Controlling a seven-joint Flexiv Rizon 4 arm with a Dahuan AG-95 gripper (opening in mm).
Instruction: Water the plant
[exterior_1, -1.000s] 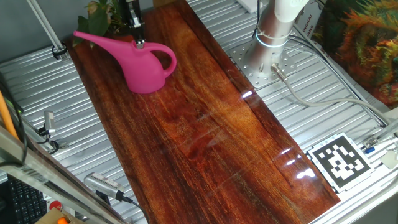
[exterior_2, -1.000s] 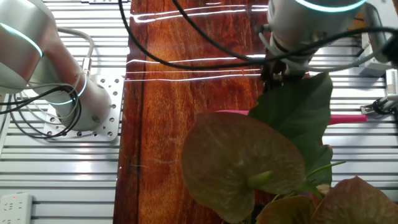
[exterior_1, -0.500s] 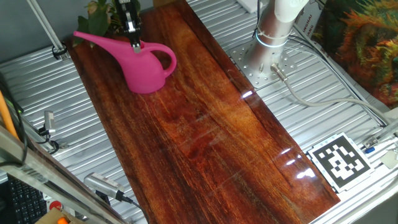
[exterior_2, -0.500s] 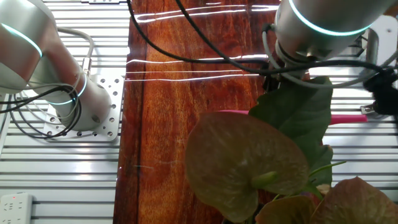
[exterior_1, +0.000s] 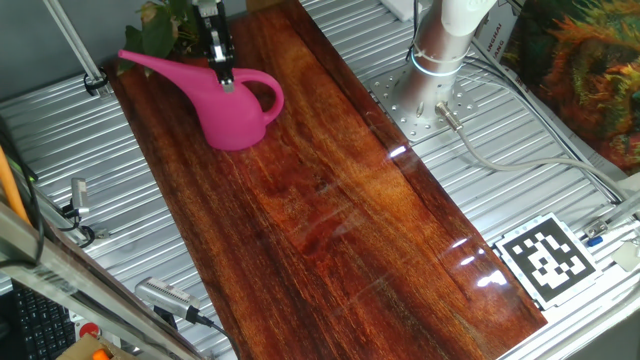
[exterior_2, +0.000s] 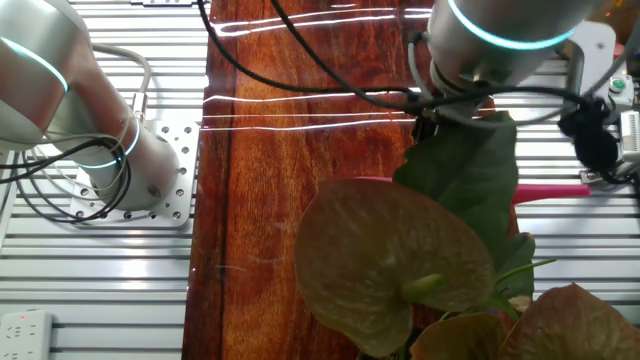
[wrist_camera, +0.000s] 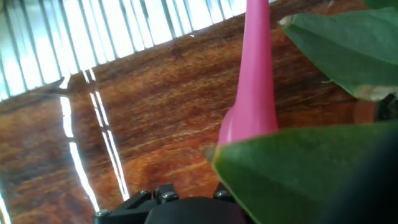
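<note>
Pink watering can (exterior_1: 232, 105) is standing upright at the far left of the wooden board (exterior_1: 340, 200), spout aimed past the plant (exterior_1: 160, 28) in the far-left corner, out over the board's left edge. Claw (exterior_1: 225, 80) is hovering right over the can's top; can't tell if it's clenched. Looks like the reach-to-grasp step: the handle needs gripping next, then tipping toward the leaves.

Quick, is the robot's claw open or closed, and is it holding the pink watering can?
Claw: right above the pink watering can, but open or closed, and whether it grips the can, cannot be told.
</note>
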